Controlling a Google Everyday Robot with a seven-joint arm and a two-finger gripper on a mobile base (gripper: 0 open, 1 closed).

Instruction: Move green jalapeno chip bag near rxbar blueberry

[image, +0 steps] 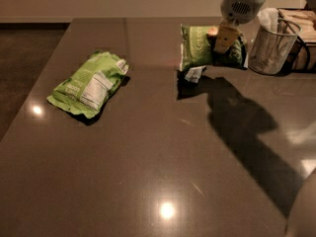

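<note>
Tabletop [148, 172], dark and glossy, fills the view. Second bag [89, 85], green with a white nutrition panel facing up, lies at the left, well apart from everything else. Chip bag [200, 51], green with pale lettering, is at the far right part of the tabletop and appears raised, with a dark shadow beneath it. Mesh cup [271, 48] stands just right of the chip bag. Gripper [224, 37] reaches down from the top right; its tan jaws are opening at the right part of the chip bag. Rxbar [194, 74], dark with a white patch, lies just below the chip bag's lower-left corner; contact between them cannot be determined.
</note>
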